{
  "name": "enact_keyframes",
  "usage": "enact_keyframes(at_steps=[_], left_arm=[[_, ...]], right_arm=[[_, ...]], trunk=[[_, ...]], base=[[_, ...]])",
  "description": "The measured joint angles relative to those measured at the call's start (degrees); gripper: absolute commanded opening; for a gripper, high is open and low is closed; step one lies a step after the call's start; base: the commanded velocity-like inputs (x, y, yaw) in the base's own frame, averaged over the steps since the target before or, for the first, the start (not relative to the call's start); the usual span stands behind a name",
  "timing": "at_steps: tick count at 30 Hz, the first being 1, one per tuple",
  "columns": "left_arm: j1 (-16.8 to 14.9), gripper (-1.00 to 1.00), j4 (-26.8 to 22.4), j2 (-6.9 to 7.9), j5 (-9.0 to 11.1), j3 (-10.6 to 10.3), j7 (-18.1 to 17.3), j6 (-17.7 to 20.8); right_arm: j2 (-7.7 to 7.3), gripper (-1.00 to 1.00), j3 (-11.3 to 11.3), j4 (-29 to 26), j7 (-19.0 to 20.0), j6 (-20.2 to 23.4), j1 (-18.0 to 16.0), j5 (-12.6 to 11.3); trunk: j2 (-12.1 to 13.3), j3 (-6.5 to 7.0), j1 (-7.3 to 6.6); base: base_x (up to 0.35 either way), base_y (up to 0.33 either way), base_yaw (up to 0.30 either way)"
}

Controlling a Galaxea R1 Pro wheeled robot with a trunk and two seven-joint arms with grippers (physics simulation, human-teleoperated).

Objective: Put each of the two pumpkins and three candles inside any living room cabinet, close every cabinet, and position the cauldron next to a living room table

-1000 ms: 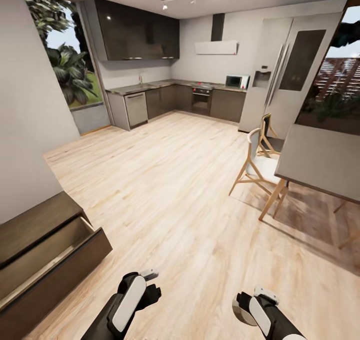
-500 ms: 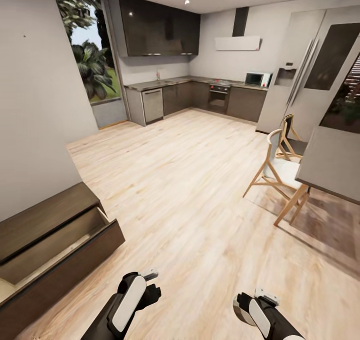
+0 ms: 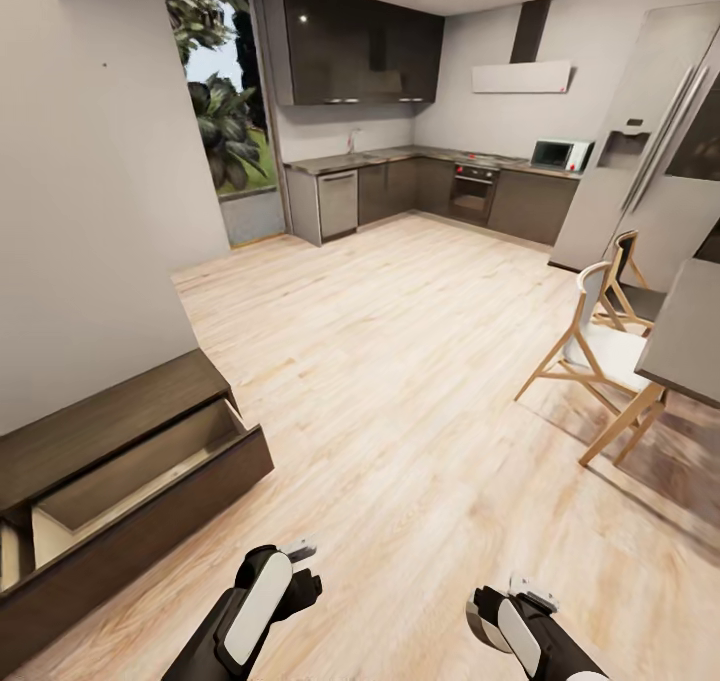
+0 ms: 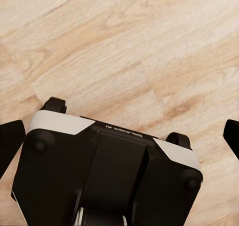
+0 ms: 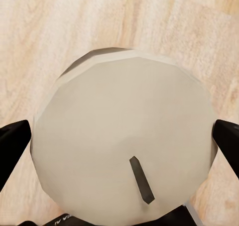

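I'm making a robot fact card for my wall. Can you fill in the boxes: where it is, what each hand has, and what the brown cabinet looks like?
place: open room with a pale wood floor, kitchen at the far end
right hand: shut on a candle, grey-beige with a dark wick
left hand: open, holding nothing
cabinet: low, dark brown, against the wall on the robot's left
cabinet drawer: pulled open, pale wood inside; no objects visible in the part shown
nearby: wooden chair at a grey dining table on the right
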Motion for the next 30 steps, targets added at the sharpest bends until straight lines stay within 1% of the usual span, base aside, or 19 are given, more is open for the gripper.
enact_keyframes(at_steps=[8,10,11,12,13,15,18,25,30], left_arm=[[0.0,1.00,0.1,-0.01,0.0,0.0,0.0,0.0],[0.0,1.00,0.1,-0.01,0.0,0.0,0.0,0.0],[0.0,1.00,0.1,-0.01,0.0,0.0,0.0,0.0],[0.0,1.00,0.1,-0.01,0.0,0.0,0.0,0.0],[0.0,1.00,0.1,-0.01,0.0,0.0,0.0,0.0],[0.0,1.00,0.1,-0.03,0.0,0.0,0.0,0.0],[0.0,1.00,0.1,-0.01,0.0,0.0,0.0,0.0],[0.0,1.00,0.1,-0.09,0.0,-0.1,0.0,0.0],[0.0,1.00,0.1,-0.09,0.0,-0.1,0.0,0.0]], right_arm=[[0.04,-1.00,0.1,0.0,0.0,0.0,0.0,0.0],[0.08,-1.00,2.4,0.0,-0.1,0.0,0.0,-0.2],[0.07,-1.00,4.1,0.0,-0.3,-0.1,0.0,-0.4],[0.09,-1.00,6.4,0.0,-0.4,-0.2,0.0,-0.6],[0.10,-1.00,7.4,0.0,-0.5,-0.1,0.0,-0.6],[0.11,-1.00,8.6,0.0,-0.5,-0.1,0.0,-0.6],[0.12,-1.00,9.1,0.0,-0.6,-0.1,0.0,-0.7],[0.19,-1.00,9.3,0.0,-0.6,0.1,0.0,-1.2],[1.15,-1.00,9.2,0.0,-0.6,0.4,0.0,-1.6]], trunk=[[0.0,-0.52,0.00],[0.0,-0.64,0.00],[0.0,-0.71,0.00],[0.0,-0.77,0.00],[0.0,-0.83,0.00],[0.0,-0.93,0.00],[0.0,-1.04,0.00],[0.0,-1.21,0.00],[0.0,-1.24,0.00]], base=[[0.000,0.000,0.214],[0.000,0.000,0.217],[0.000,0.000,0.220],[0.000,0.000,0.225],[0.000,0.000,0.236],[0.000,0.000,0.252],[0.000,0.000,0.263],[0.000,0.000,0.276],[0.000,0.000,0.287]])
